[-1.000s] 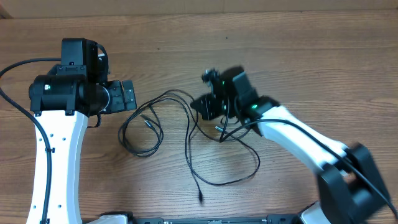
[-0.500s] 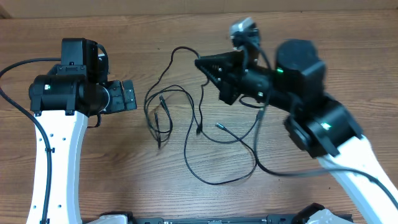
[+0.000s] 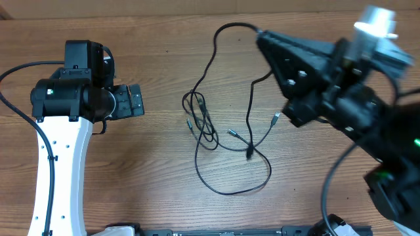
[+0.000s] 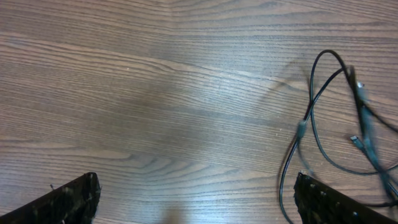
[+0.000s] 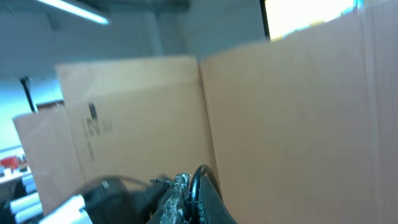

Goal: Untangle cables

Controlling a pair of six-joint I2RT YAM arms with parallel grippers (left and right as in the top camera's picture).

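Wood-grain table (image 3: 157, 46) filled the overhead view, with cardboard walls (image 5: 143, 118) beyond. At centre the cables (image 3: 203, 124) lay in a loose knot. One strand rose toward twelve o'clock into the right gripper (image 3: 262, 38), which was pinched tight on it and raised high. At nine o'clock the left gripper (image 3: 136, 101) sat empty, jaws wide. The step looked like drawing one cord free. Next, the right gripper would likely open and let the cord drop.
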